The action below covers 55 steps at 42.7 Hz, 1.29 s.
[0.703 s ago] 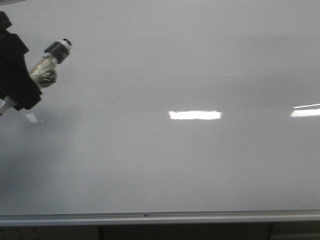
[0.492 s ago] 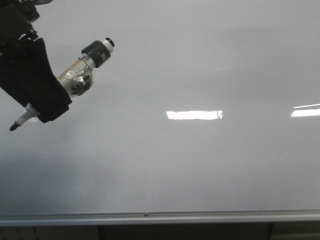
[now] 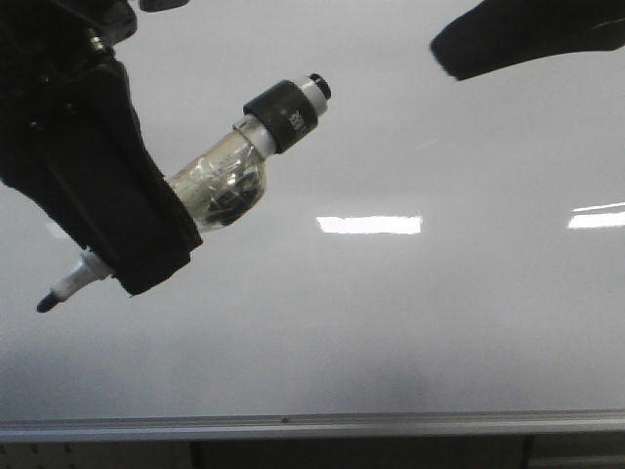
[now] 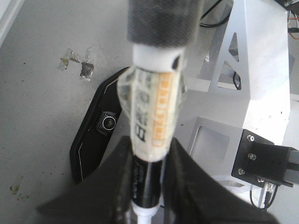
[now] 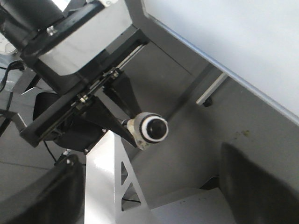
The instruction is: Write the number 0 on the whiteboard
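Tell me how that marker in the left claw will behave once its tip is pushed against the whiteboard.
The marker looks like a stiff plastic tube, so it probably won't bend. The left claw grips it near the tip end, leaving a long tail free, so it may pivot under pressure. Its wrapping of clear tape probably helps against slipping. The glossy whiteboard likely lets the tip skid easily.
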Available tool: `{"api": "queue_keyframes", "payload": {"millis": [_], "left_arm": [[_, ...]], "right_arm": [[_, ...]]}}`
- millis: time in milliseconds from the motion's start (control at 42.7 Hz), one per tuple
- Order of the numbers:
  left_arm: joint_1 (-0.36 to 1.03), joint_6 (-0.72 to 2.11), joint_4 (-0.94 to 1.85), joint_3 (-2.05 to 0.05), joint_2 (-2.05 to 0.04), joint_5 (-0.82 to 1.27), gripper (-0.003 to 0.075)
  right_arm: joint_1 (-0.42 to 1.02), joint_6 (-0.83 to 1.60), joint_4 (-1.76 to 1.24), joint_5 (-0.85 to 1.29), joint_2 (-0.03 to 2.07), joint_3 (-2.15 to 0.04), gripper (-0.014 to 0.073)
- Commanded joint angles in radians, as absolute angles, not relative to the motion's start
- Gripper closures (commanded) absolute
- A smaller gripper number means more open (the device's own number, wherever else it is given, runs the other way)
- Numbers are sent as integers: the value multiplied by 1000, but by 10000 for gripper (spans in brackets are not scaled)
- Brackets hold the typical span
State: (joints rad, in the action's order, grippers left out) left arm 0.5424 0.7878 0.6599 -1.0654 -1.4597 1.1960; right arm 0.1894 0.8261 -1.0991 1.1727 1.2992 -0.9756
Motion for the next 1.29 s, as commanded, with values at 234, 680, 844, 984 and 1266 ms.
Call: {"api": "queue_keyframes", "payload": {"millis": [234,680,844,984,1266], "left_arm": [[551,793,724,-1096,-1422,1206,739],[551,793,724,-1096,-1422,1201,739],[551,793,724,-1096,-1422,1177,739],[551,801,724,-1096,-1422,1175,730],[551,802,735,-1096,-1422,1175,318]], "right_arm": [[394,847,-1182,990,1432,-1050,-20],[448,847,-1185,1057,1481,-1050,294],[448,847,-1185,1069,1481,-1050,581],[448,851,-1185,1066,1481,-1050,660],[448,881,-1185,1066,1477,-1050,662]]}}
